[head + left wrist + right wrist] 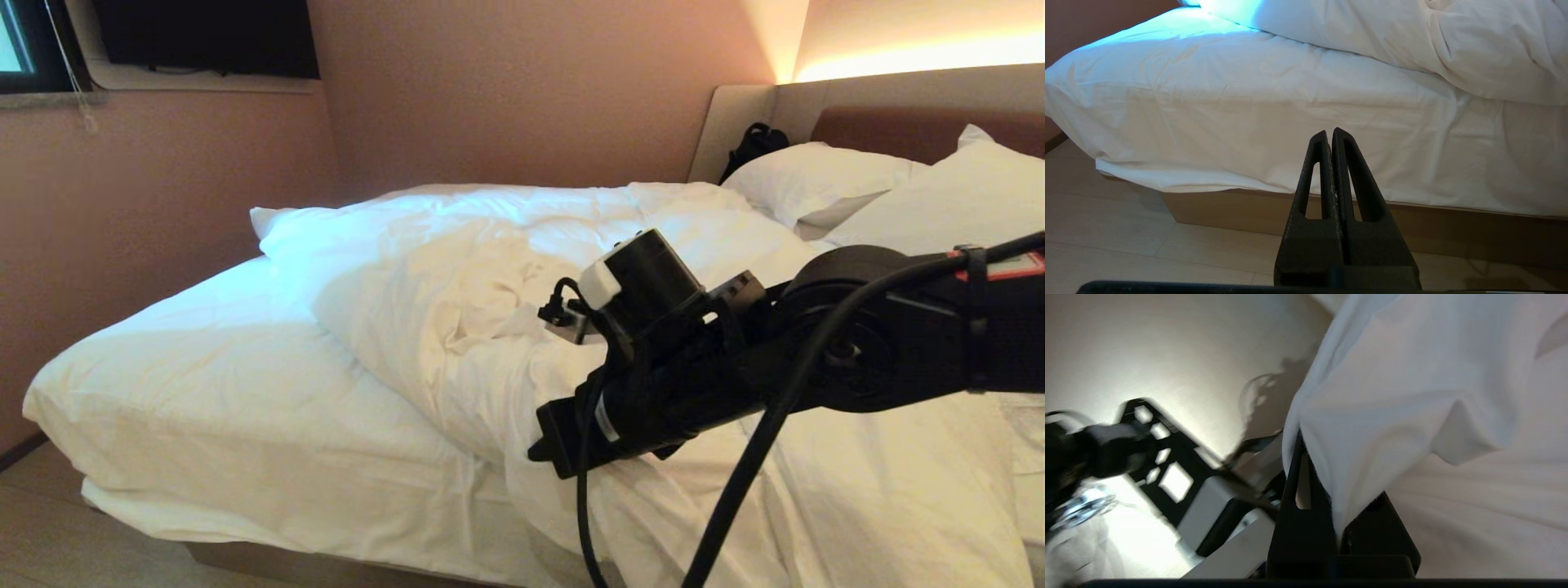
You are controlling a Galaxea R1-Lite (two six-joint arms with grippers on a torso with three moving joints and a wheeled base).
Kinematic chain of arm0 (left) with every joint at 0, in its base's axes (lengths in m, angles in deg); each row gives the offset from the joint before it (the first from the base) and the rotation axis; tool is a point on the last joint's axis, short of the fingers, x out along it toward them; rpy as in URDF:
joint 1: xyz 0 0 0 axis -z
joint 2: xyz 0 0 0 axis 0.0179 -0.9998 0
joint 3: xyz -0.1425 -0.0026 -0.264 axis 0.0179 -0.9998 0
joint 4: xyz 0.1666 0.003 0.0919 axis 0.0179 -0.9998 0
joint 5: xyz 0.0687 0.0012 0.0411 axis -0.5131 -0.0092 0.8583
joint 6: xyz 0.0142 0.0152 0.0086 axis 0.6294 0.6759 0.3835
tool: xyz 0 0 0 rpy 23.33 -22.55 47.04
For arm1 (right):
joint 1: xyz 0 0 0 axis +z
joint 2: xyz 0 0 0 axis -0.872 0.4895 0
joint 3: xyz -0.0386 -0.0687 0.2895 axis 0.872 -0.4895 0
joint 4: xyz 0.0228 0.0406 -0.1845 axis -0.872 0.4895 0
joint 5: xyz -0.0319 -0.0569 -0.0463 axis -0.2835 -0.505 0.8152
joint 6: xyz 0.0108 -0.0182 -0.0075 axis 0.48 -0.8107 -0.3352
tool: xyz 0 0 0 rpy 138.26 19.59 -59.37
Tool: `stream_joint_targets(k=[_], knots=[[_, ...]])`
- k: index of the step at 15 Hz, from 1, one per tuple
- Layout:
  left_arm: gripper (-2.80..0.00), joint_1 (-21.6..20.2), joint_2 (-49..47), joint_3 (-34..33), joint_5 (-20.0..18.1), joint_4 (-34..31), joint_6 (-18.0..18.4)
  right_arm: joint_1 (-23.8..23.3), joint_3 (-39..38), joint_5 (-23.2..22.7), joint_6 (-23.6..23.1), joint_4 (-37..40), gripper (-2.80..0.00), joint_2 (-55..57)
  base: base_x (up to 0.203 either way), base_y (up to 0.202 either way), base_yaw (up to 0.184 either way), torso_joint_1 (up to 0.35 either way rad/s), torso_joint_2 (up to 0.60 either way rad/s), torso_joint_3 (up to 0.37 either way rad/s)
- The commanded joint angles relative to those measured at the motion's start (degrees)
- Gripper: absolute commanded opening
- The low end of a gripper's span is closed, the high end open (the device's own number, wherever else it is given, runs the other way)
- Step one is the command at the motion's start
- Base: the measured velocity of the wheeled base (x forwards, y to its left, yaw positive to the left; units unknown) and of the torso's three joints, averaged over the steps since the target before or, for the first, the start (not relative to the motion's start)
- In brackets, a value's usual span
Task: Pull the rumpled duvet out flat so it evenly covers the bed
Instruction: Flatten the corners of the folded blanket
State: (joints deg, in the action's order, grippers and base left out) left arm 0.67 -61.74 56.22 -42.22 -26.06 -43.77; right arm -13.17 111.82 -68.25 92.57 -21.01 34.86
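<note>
My right gripper (1331, 522) is pinched on duvet (506, 269) edge; should pull slow w/ steady tension twd bed (1249, 122) foot. Left gripper (1329, 136) closed, empty, parked.

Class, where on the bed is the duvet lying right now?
In the head view the duvet lies bunched toward the headboard side, next to the pillows, leaving the bed's foot end uncovered; the right gripper pinches its edge.

We see the duvet (457, 278), made of soft white cloth, puffy and full of wrinkles. The sheet (1274, 122) on the bed (1412, 228) is thinner, smoother cloth. The bed's base looks like smooth tan wood. The left gripper (1329, 136) looks like rough, dull black plastic.
</note>
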Motion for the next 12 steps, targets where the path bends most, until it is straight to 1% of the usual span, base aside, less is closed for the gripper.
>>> stream_joint_targets(k=[1,2,4,7,12], knots=[[-2.8,0.0,0.02,-0.01,0.05,-0.01,0.0,-2.71,-0.16,-19.65,-0.06,0.32,-2.8,0.45,0.0,0.0,0.0,0.0,0.0,0.0],[-2.8,0.0,0.02,-0.01,-0.04,-0.01,0.0,-3.54,-0.19,-23.11,-0.21,0.37,-2.8,0.74,0.0,0.0,0.0,0.0,0.0,0.0],[-2.8,0.0,0.02,-0.01,0.02,-0.01,0.0,-3.84,-0.7,-26.01,-0.34,0.32,-2.8,1.31,0.0,0.0,0.0,0.0,0.0,0.0],[-2.8,0.0,0.02,-0.01,0.0,-0.01,0.0,-3.39,-1.12,-26.29,-0.45,0.39,-2.8,2.54,0.0,0.0,0.0,0.0,0.0,0.0],[-2.8,0.0,0.02,-0.01,0.05,-0.01,0.0,-1.03,-1.35,-26.2,-0.18,0.48,-2.8,4.35,0.0,0.0,0.0,0.0,0.0,0.0]])
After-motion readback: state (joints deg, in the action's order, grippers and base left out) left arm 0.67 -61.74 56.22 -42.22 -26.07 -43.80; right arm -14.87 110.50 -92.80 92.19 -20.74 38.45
